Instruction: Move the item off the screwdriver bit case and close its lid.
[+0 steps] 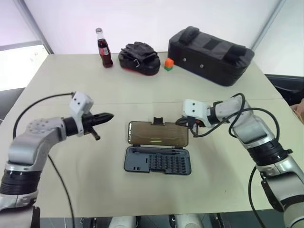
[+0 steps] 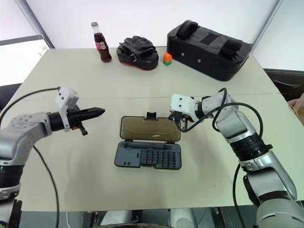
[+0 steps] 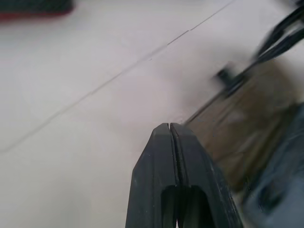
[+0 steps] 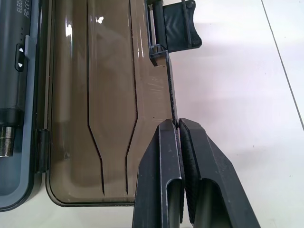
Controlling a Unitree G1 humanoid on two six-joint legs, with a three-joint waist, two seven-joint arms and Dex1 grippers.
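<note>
A: Two sets of black fingers, both closed. The right fingers (image 4: 179, 124) pinch the far long edge of the thin smoky-brown translucent lid (image 1: 158, 133), near its black latch tab (image 1: 158, 121).

B: And the flat dark slate-grey plastic bit case (image 1: 158, 160)?

A: It lies open on the beige surface (image 1: 142, 90), its tray on the near side of the lid. The left fingers (image 1: 110, 116) hold nothing, hovering off the lid's other end.
</note>
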